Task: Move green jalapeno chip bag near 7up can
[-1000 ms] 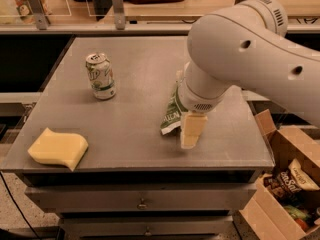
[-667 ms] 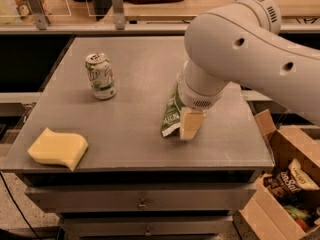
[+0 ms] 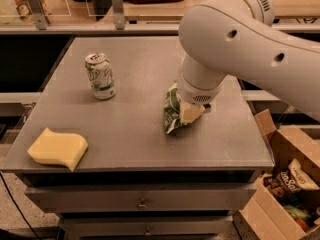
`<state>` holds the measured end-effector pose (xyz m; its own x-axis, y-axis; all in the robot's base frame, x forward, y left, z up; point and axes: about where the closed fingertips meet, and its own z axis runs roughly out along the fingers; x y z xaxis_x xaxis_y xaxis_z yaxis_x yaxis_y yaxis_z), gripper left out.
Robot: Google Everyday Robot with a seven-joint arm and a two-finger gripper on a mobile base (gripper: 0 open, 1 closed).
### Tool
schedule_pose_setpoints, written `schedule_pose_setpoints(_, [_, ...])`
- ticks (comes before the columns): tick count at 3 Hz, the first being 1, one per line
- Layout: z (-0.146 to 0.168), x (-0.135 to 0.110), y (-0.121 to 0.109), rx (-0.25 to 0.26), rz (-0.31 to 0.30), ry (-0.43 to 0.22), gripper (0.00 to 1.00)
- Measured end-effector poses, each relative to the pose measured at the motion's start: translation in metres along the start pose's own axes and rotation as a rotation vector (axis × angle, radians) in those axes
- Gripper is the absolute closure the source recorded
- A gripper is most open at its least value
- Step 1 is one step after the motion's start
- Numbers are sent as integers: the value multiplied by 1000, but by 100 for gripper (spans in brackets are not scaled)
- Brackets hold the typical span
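Green jalapeno chip bag (image 3: pixel 170 113), bunched upright on the table (image 3: pixel 130 134), well apart from the 7up can (image 3: pixel 100 76), at its 4 o'clock. The gripper (image 3: pixel 183 115) clasps the bag from above; the white arm (image 3: pixel 240 39) descends from 2 o'clock, wrist tilted somewhat off vertical.

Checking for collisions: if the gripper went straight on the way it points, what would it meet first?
The gripper points down at the green jalapeno chip bag, so it would likely meet that bag first, with the table right beneath. Whether they touch now is unclear.
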<state>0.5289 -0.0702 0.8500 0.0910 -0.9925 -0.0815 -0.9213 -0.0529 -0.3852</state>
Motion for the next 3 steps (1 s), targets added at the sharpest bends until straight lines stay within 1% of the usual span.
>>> schedule_pose_setpoints(1, [-1, -4, -3, 25, -30, 42, 87])
schedule_pose_setpoints(2, [-7, -9, -8, 88, -66, 78, 100])
schedule_pose_setpoints(3, [-23, -19, -18, 143, -110, 63, 100])
